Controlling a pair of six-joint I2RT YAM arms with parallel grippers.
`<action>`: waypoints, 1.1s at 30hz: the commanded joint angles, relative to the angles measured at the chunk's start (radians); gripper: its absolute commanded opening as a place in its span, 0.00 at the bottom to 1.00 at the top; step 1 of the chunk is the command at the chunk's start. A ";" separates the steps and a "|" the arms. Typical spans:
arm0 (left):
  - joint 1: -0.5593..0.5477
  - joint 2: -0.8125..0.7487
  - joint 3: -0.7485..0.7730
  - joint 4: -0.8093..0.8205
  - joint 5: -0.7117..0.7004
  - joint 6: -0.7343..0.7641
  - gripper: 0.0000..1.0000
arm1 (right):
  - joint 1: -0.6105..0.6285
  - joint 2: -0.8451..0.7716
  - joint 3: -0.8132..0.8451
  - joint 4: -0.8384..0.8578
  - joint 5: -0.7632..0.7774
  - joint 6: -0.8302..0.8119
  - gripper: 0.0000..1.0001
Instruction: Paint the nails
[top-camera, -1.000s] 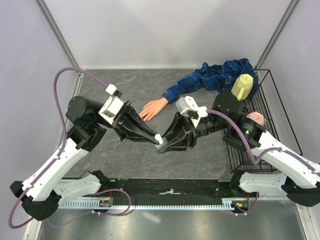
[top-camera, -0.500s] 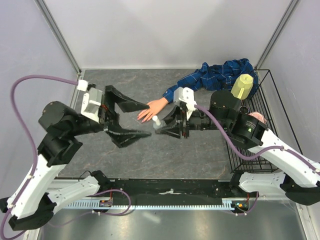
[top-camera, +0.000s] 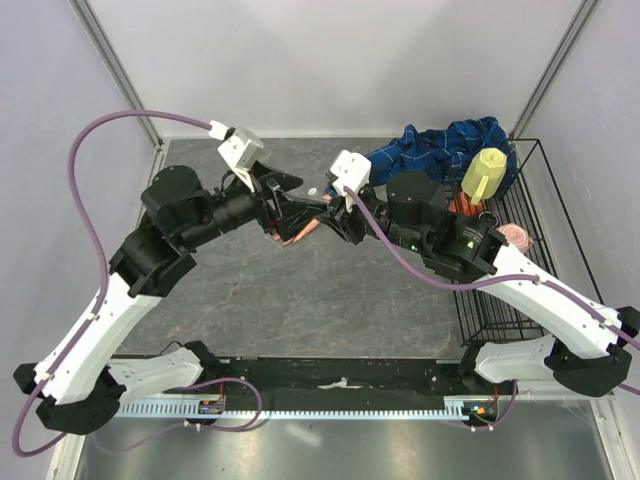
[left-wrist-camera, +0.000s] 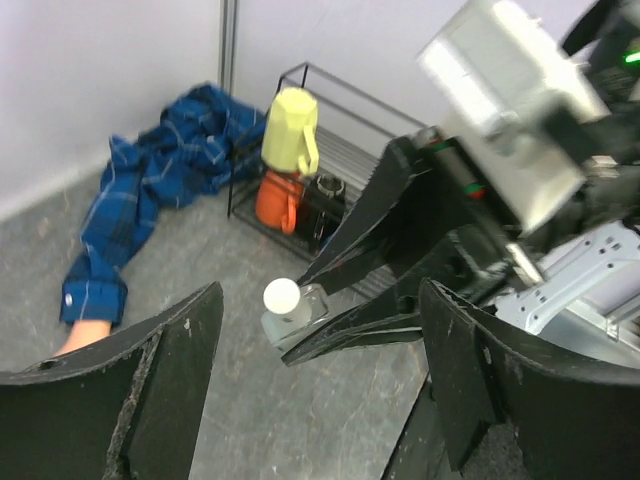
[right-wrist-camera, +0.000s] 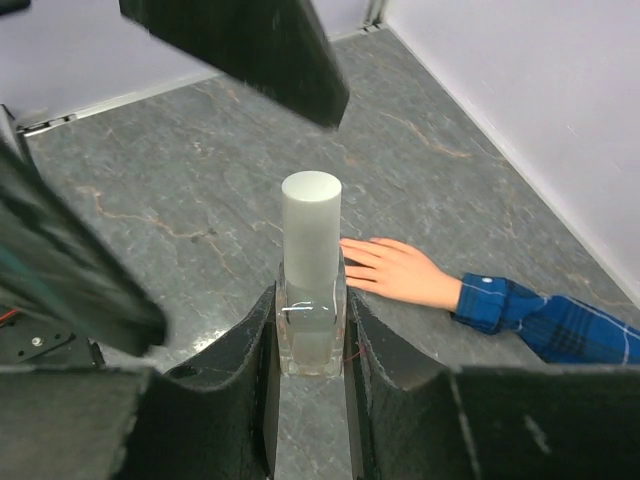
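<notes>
My right gripper (right-wrist-camera: 311, 302) is shut on a small clear bottle (right-wrist-camera: 311, 330) with a tall white cap (right-wrist-camera: 311, 225), holding it upright above the table. Just beyond the bottle the peach mannequin hand (right-wrist-camera: 400, 272) lies flat, sticking out of a blue plaid sleeve (right-wrist-camera: 545, 320). The nails (right-wrist-camera: 350, 245) at its fingertips are too small to make out. My left gripper (left-wrist-camera: 320, 312) stands wide open, its fingers (left-wrist-camera: 140, 385) either side of the capped bottle (left-wrist-camera: 283, 298) without touching it. From above, both grippers (top-camera: 295, 205) (top-camera: 322, 203) meet over the hand (top-camera: 303, 232), which they mostly hide.
A black wire rack (top-camera: 535, 200) stands at the right edge with a yellow cup (top-camera: 485, 172), an orange cup (left-wrist-camera: 278, 200) and a pink item (top-camera: 513, 236). The bunched plaid shirt (top-camera: 440, 145) lies by the back wall. Grey walls close in the table.
My left gripper was shut on the bottle's cap and has opened. Both arms have moved from the table's middle toward the back, over the hand. The cap stays on the bottle.
</notes>
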 joint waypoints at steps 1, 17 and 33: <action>-0.003 0.011 0.027 0.000 -0.003 -0.035 0.79 | -0.001 -0.011 0.048 0.034 0.064 -0.011 0.00; -0.003 0.060 0.007 0.036 -0.006 -0.088 0.46 | 0.000 -0.060 0.005 0.079 -0.002 0.024 0.00; -0.003 -0.032 -0.208 0.550 0.962 -0.101 0.02 | 0.000 -0.143 -0.082 0.118 -0.730 0.027 0.00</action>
